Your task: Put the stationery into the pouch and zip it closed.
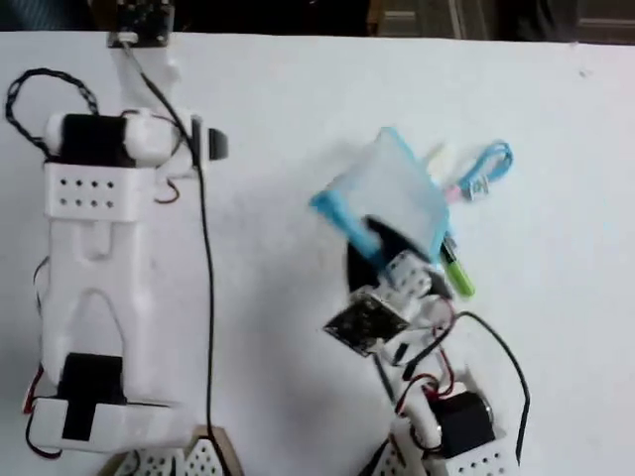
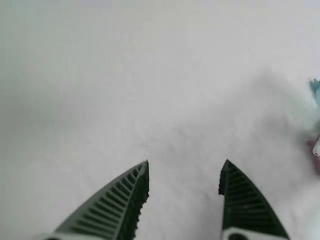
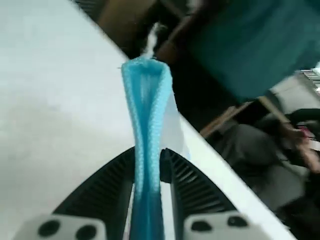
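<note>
The right gripper [image 3: 150,155] is pinching the blue-trimmed clear plastic pouch [image 1: 392,188], the left gripper [image 2: 186,163] is gaping empty, and the green marker pen [image 1: 458,275] is lying outside, so packing looks barely begun.

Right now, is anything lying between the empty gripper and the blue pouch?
No. The left wrist view shows bare white table between the left gripper and the pouch, whose blue corner peeks in at the side.

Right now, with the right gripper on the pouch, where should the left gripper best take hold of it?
Probably the free blue corner of the pouch, coming from the left gripper's own side. The right gripper pinches the blue rim farther along, and that corner sticks out that way, with nothing on it.
</note>
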You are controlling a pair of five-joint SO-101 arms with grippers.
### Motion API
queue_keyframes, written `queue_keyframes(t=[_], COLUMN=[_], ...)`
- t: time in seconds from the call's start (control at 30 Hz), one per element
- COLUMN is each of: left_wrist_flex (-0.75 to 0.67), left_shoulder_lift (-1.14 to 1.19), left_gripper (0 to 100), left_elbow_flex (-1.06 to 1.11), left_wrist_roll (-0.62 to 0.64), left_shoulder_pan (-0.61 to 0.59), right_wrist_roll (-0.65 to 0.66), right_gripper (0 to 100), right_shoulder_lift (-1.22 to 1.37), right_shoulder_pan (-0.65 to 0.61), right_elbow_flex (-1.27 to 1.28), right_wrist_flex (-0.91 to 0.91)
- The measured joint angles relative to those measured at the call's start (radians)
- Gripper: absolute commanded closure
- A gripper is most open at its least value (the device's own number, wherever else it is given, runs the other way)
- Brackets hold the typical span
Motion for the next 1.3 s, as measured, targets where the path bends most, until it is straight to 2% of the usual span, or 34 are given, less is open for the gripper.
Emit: queue_keyframes(t=[0.1, 0.17, 0.4, 0.57, 0.9, 1.07, 1.3], left_wrist_flex=[0.002, 0.002, 0.002, 0.002, 0.002, -0.006, -0.008], left_shoulder_lift=[0.0, 0.0, 0.0, 0.0, 0.0, 0.0, 0.0], left_gripper=[76, 76, 76, 76, 76, 76, 76], left_elbow_flex=[-0.011, -0.011, -0.011, -0.011, -0.011, -0.011, -0.011], left_wrist_roll=[0.0, 0.0, 0.0, 0.0, 0.0, 0.0, 0.0], left_shoulder_pan=[-0.032, -0.051, -0.074, -0.074, -0.074, -0.074, -0.074], right_wrist_roll=[-0.04, -0.051, -0.058, -0.078, -0.4, -0.434, -0.486], right_gripper=[97.9, 94.3, 64.3, 63.8, 63.8, 63.7, 63.7], right_shoulder_lift=[0.038, 0.078, 0.157, 0.157, 0.161, 0.169, 0.264], right_shoulder_pan=[-0.12, -0.18, -0.275, -0.272, -0.293, -0.361, -0.367], right_elbow_flex=[-0.032, -0.043, -0.044, -0.147, -0.612, -0.637, -0.706], right_wrist_flex=[0.031, 0.048, 0.164, 0.256, 0.502, 0.621, 0.641])
